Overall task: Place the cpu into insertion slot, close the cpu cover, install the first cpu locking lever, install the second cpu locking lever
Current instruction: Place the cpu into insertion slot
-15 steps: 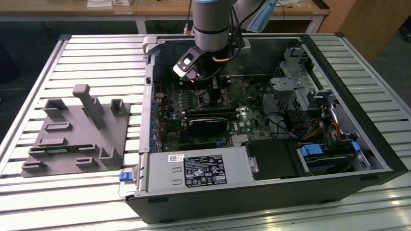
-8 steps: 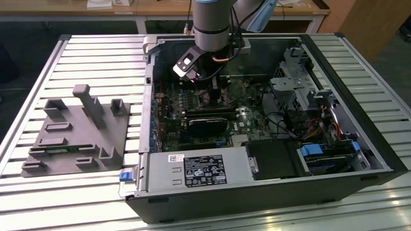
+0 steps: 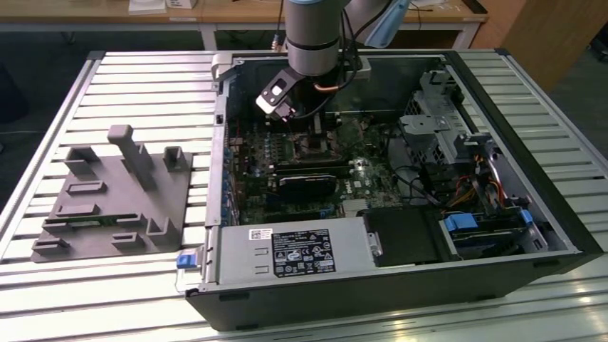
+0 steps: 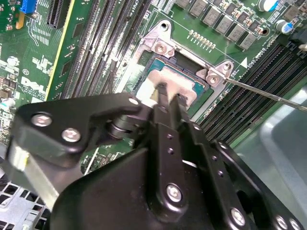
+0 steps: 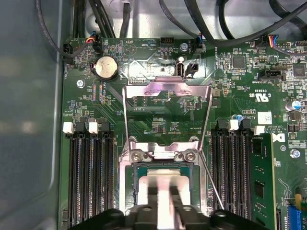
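Currently the gripper (image 3: 306, 135) is down inside the open computer case (image 3: 560, 214), low over the green circuit board (image 5: 96, 105). Grip state: partly open, not clamped on the chip.

- Chip (image 4: 163, 79): pale silver square, directly at the gripper tip (image 4: 169, 93), lying within the outline of the socket (image 5: 138, 184). In the first wrist view the chip (image 5: 163, 178) sits just ahead of the tip (image 5: 165, 191), with the socket's dark rim showing around it. Cannot tell whether it is fully seated.
- Cover plate (image 5: 167, 88): swung open and not over the chip; it stands beyond the socket, on the far side from the gripper.
- Lever rod (image 4: 259, 91): thin metal wire, raised, running out from the socket corner beside the gripper.
- Memory slots (image 5: 88, 177): long black rows flanking the socket on both sides of the gripper.
- Coin battery (image 5: 106, 67): further out, past the open cover plate.
- Grey fixture block (image 3: 114, 206): well apart from the gripper, outside the case on the slatted table (image 3: 142, 85), toward the exterior view's left.
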Motion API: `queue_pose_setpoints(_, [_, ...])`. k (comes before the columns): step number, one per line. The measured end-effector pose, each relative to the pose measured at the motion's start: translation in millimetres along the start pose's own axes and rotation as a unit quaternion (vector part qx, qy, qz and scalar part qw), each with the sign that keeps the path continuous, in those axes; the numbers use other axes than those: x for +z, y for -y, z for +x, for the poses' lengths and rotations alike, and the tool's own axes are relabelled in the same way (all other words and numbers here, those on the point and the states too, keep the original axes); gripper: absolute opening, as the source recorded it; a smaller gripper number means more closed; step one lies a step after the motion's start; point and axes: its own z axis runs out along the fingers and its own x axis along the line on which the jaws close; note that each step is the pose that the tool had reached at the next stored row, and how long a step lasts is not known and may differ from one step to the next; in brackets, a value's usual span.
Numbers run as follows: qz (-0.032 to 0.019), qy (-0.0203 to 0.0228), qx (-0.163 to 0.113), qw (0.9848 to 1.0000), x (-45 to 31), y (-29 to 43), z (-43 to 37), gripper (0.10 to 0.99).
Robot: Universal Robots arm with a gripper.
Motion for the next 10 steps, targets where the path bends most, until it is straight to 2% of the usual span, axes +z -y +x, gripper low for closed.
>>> queue_pose_setpoints(1, [0.0000, 0.0000, 0.000, 1.0000, 0.0, 0.0, 0.0, 0.239])
queue_pose_setpoints(3, [0.0000, 0.0000, 0.000, 1.0000, 0.0, 0.0, 0.0, 0.118])
queue_pose_setpoints(10, [0.0000, 0.0001, 0.000, 1.0000, -0.2, 0.0, 0.0, 0.106])
